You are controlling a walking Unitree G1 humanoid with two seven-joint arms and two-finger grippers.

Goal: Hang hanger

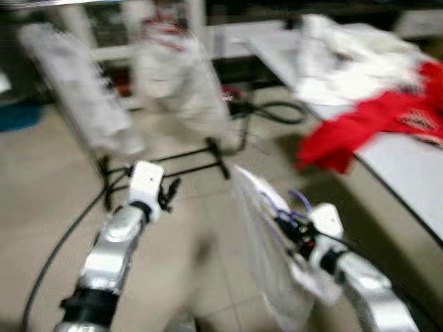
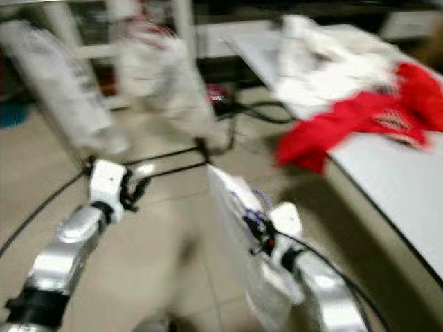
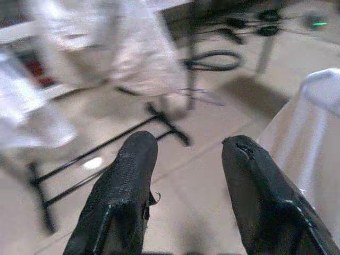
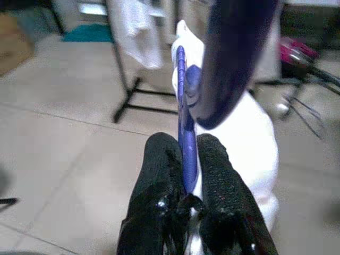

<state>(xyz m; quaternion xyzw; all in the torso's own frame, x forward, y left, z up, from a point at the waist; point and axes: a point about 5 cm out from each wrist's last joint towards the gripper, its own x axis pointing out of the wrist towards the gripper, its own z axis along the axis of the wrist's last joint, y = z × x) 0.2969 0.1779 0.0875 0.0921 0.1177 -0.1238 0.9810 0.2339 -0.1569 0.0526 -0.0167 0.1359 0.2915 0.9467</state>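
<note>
Hanger (image 4: 182,125), blue and carrying a white garment (image 1: 266,256), is clenched upright in the right end effector (image 4: 183,159); the clothes rack (image 1: 166,162) stands ahead-left, nearer the released left end effector (image 3: 186,159).

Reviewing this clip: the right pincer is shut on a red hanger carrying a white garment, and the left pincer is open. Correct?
Not quite. The hanger in the right pincer is purple-blue, not red, as the right wrist view shows. It does carry a white garment, and the left pincer is open.
</note>
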